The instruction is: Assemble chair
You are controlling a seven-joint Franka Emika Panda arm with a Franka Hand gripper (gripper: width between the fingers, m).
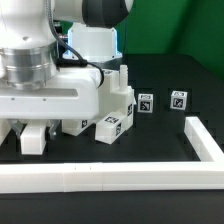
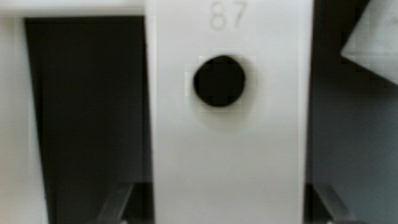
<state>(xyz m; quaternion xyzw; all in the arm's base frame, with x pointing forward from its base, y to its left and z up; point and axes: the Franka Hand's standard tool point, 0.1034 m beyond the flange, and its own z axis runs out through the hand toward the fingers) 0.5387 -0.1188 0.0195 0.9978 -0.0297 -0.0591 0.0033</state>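
Note:
In the wrist view a white chair bar (image 2: 222,130) with a dark round hole (image 2: 221,80) fills the middle of the picture. My gripper (image 2: 226,205) is shut on this bar, with one dark finger (image 2: 130,204) against each long side. In the exterior view my gripper (image 1: 31,132) is low at the left, down at a white piece (image 1: 32,141) on the black table. More white chair pieces (image 1: 112,118) with square tags are bunched just to the exterior view's right of my hand. Two small tagged pieces (image 1: 146,102) (image 1: 178,99) stand further right.
The long white L-shaped rail (image 1: 110,178) runs along the front of the table and turns back at the exterior view's right (image 1: 206,142). The arm's bulky white body (image 1: 45,60) covers the left half of the exterior view.

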